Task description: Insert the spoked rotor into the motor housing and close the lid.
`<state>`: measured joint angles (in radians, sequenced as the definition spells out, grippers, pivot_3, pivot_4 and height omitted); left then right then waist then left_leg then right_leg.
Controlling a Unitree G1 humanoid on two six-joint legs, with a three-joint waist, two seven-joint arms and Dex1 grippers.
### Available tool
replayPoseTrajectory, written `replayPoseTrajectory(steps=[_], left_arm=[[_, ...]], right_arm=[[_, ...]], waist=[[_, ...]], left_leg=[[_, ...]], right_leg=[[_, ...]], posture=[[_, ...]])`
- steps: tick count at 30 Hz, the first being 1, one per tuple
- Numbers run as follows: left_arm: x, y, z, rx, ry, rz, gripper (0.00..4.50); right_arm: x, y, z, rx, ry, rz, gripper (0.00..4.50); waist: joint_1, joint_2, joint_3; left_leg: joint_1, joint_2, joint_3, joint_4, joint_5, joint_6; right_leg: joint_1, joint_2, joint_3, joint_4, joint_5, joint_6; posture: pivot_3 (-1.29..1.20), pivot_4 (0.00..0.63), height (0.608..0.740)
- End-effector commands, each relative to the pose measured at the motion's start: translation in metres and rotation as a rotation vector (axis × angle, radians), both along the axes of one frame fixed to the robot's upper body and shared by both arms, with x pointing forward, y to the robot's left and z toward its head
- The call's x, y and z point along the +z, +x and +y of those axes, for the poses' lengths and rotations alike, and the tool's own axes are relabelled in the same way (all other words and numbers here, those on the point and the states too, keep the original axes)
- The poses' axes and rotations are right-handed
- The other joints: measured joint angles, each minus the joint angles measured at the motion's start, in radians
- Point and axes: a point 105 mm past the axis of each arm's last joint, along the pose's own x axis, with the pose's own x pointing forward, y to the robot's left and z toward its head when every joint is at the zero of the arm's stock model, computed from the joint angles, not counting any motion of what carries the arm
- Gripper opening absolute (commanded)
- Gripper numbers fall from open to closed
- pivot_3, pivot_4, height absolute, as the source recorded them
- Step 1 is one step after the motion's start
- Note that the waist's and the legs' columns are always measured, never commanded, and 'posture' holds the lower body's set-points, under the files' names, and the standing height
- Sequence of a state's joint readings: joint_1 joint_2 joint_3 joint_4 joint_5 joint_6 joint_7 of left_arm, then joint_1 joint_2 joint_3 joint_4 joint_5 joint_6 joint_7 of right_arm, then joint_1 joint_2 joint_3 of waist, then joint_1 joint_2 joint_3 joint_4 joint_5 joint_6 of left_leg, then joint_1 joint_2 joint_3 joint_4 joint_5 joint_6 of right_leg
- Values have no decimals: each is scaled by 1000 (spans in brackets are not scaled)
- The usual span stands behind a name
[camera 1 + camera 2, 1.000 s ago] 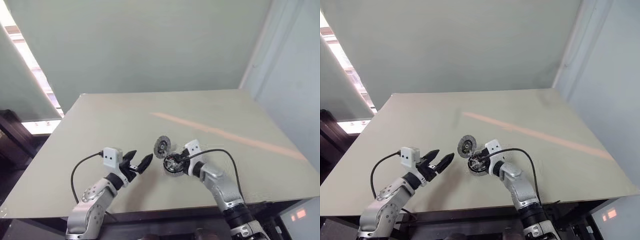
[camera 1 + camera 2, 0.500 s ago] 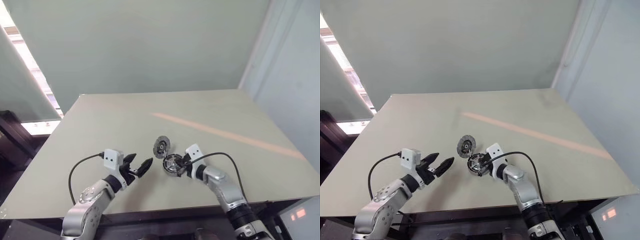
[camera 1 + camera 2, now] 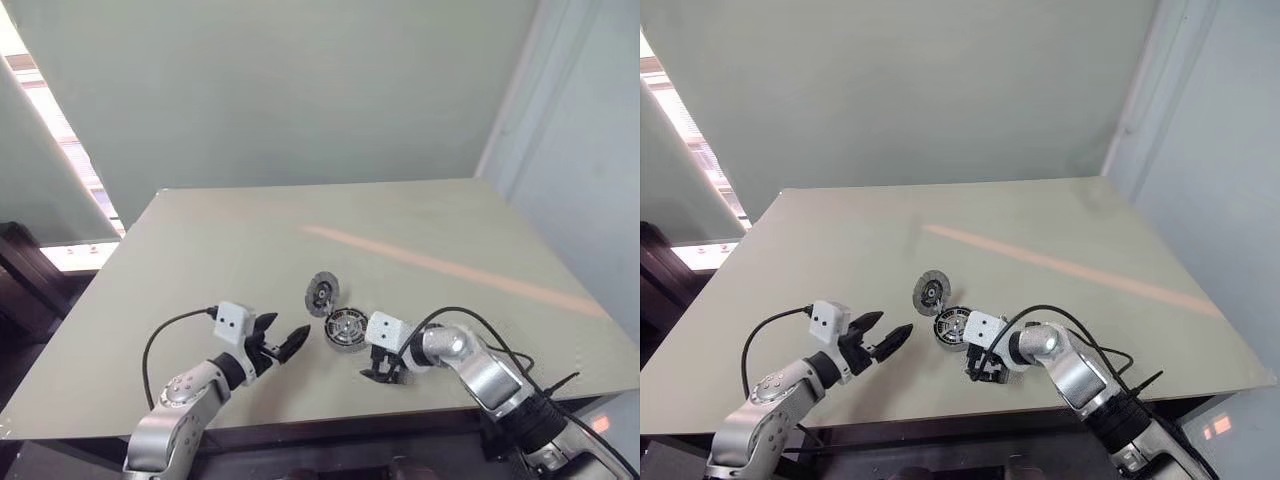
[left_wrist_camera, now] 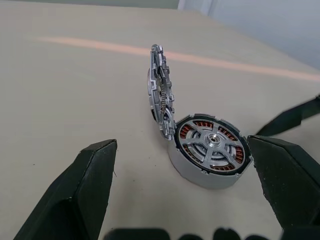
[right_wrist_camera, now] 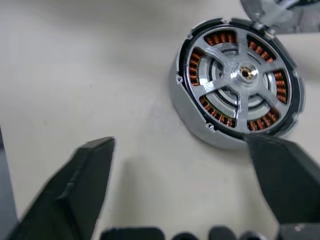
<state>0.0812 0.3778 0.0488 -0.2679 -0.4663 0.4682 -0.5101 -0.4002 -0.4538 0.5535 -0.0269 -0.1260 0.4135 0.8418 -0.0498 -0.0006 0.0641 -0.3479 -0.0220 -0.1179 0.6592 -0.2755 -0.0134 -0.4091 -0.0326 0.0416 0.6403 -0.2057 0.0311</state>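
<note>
Rotor appears seated in housing; lid stands upright. Both my tools, left and right, gape empty; a careless nudge could topple the lid askew.

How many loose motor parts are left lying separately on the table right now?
0. The spoked rotor sits inside the motor housing on the table, and the lid stands upright against the housing's rim, not yet closed. Nothing seems hidden.

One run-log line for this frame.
rotor: seated in housing | lid: upright, not closed | left claw: open | right claw: open, off housing
</note>
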Motion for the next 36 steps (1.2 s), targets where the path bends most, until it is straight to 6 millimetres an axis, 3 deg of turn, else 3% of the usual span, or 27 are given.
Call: replayPoseTrajectory(steps=[1, 15, 33, 36], left_arm=[[5, 1, -3, -28, 19, -30, 4500], [-2, -6, -9, -42, 25, -19, 4500], [-5, -8, -14, -58, 28, -18, 4500], [-6, -8, -14, -58, 29, -20, 4500]], right_arm=[[13, 7, 5, 84, -51, -90, 4467], [12, 19, 6, 335, -319, -198, 4467], [-7, 33, 7, 343, -380, -188, 4467], [-8, 34, 8, 339, -374, -190, 3586]], waist=[[0, 0, 0], [0, 0, 0], [-1, -1, 0], [-1, -1, 0]], left_leg=[[0, 0, 0, 0, 0, 0], [0, 0, 0, 0, 0, 0], [3, 0, 0, 0, 0, 0], [5, 1, 0, 0, 0, 0]], right_leg=[[0, 0, 0, 0, 0, 0], [0, 0, 0, 0, 0, 0], [2, 0, 0, 1, 0, 0], [4, 0, 0, 2, 0, 0]], posture=[[0, 0, 740], [0, 0, 740], [0, 0, 740], [0, 0, 740]])
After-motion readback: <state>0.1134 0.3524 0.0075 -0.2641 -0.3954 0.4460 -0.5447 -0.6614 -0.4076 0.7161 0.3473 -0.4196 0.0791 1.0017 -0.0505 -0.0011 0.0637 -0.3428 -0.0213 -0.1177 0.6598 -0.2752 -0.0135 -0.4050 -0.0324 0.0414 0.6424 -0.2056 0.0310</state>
